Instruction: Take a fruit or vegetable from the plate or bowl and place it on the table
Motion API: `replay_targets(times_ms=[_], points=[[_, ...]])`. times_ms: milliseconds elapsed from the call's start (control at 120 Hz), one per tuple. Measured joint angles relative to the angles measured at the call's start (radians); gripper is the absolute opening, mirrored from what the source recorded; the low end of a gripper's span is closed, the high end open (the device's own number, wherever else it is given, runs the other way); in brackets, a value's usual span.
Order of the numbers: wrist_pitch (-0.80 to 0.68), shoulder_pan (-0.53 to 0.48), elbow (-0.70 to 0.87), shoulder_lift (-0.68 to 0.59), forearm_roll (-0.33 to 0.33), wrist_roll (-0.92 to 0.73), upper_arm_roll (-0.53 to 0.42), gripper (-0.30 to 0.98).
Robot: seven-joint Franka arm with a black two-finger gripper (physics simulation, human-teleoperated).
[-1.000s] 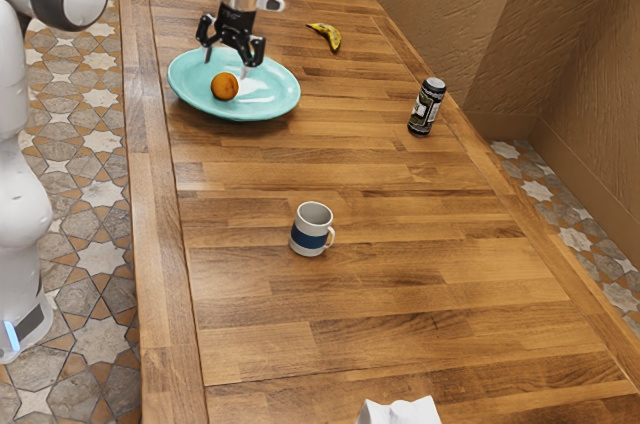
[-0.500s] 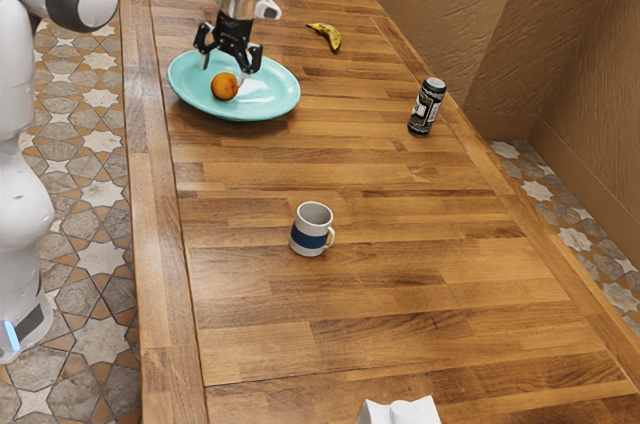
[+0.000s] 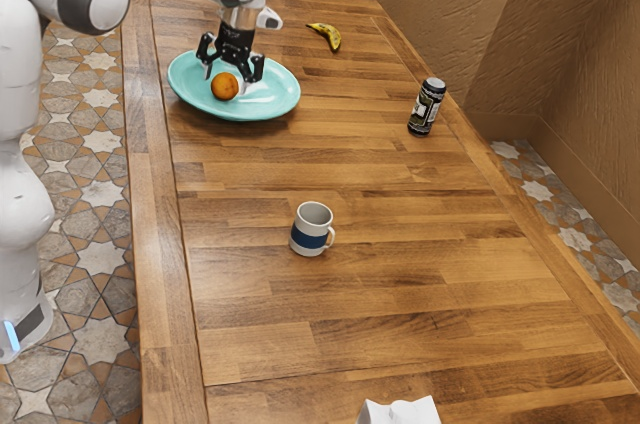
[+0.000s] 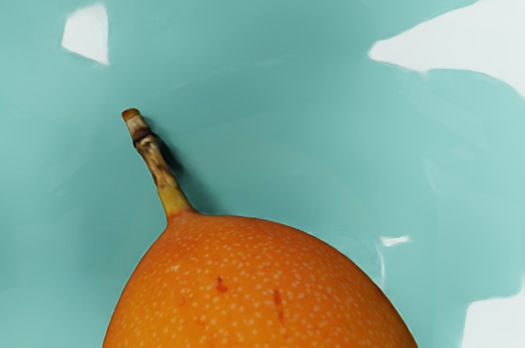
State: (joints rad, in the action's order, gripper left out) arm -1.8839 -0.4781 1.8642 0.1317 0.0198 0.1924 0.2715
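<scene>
The black two-finger gripper (image 3: 226, 80) is spread wide, its fingers apart with the round orange fruit (image 4: 254, 290) low between them; whether either one touches it, I cannot tell. The fruit sits on the glossy turquoise oval plate (image 3: 276, 102) beneath the gripper. Its skin is dotted with pale specks and a few small red marks, and a short, woody stem (image 4: 156, 167), brown at the tip and yellowish at the base, juts out over the plate.

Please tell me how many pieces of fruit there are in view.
2: one round orange fruit lies on the turquoise plate, and one banana lies directly on the wooden table, off the plate.
</scene>
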Motion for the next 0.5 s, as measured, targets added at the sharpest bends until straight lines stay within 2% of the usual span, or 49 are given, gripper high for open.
replay_targets(times_ms=[150,358,450,500], points=[[-0.006,0.000,0.000,0.011,0.013,0.000,0.000,0.68],[-0.011,0.000,0.000,0.018,0.027,0.001,-0.001,0.34],[-0.011,-0.001,-0.001,0.011,0.025,0.004,-0.002,0.27],[-0.010,0.000,-0.001,0.004,0.024,0.005,-0.004,0.28]])
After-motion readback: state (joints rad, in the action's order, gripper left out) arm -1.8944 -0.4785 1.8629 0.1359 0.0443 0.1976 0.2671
